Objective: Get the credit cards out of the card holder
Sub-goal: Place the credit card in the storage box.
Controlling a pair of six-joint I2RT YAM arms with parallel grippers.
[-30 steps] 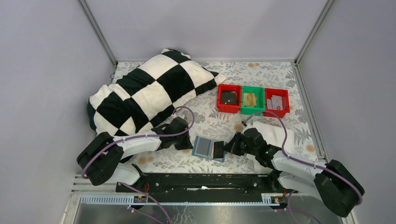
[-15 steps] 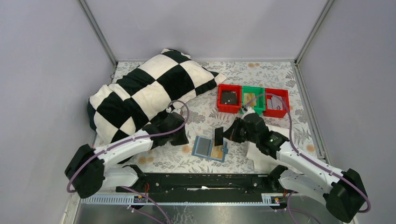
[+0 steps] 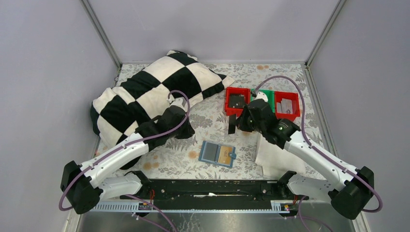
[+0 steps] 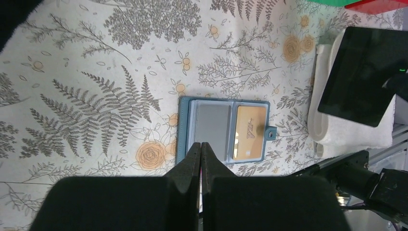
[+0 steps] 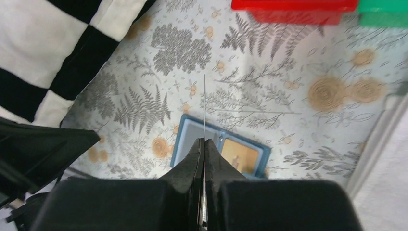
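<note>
The teal-blue card holder [image 3: 217,154] lies open on the floral cloth, showing a grey panel and a gold card [image 3: 224,155]. The left wrist view looks straight down on the card holder [image 4: 223,130] and its gold card [image 4: 250,132]. My right gripper [image 3: 238,122] hangs in front of the left red bin [image 3: 237,102], shut on a black credit card [image 3: 232,124]. That black card [image 5: 204,103] is edge-on in the right wrist view, above the card holder [image 5: 219,147], and flat-on [image 4: 361,74] in the left wrist view. My left gripper [image 3: 186,130] is shut and empty, raised beside the pillow.
A black-and-white checked pillow [image 3: 150,94] fills the back left. Behind my right arm stand a green bin [image 3: 269,95] and a second red bin [image 3: 286,106] with items inside. A folded white cloth [image 3: 275,154] lies right of the card holder.
My right gripper pulled the black card out of the holder, exposing the gold card, and carried it up and back toward the red bin. My left gripper drew away toward the pillow.
</note>
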